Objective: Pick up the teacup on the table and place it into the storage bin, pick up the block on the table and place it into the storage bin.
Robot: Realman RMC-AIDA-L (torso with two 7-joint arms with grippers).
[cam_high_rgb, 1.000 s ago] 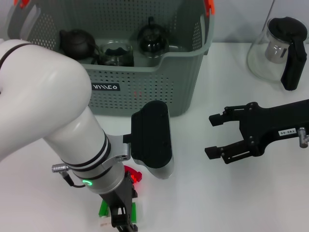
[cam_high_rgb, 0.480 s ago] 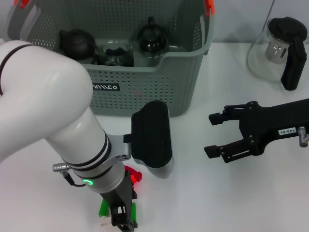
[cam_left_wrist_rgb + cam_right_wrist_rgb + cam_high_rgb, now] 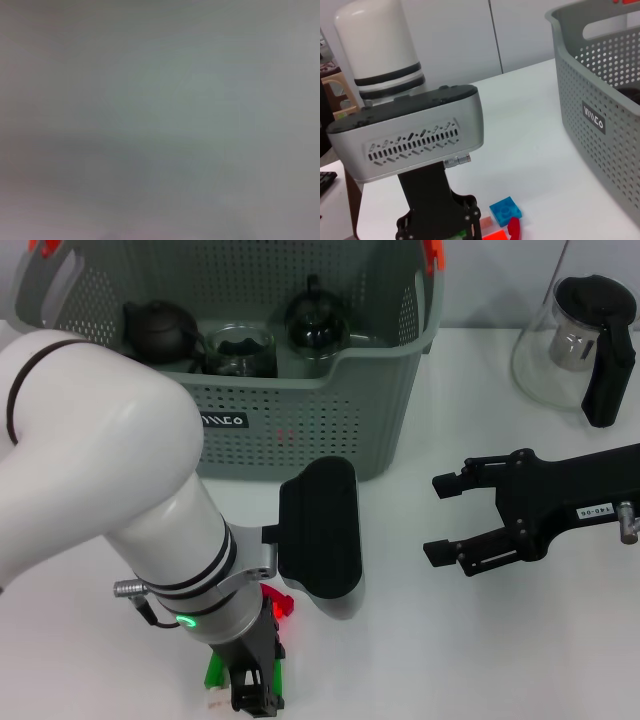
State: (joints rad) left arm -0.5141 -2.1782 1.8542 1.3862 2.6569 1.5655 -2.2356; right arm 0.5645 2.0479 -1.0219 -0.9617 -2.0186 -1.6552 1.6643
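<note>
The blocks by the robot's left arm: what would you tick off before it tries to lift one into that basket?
1. Left gripper down over the blocks: ok.
2. Fingers closed on a block: cannot tell, the arm hides them in the head view and the left wrist view shows only grey.
3. Storage bin open on top, with free space: ok.
4. Right gripper open and off to the side, clear of the path: ok.
5. Glass pot away from the lifting route: ok.
</note>
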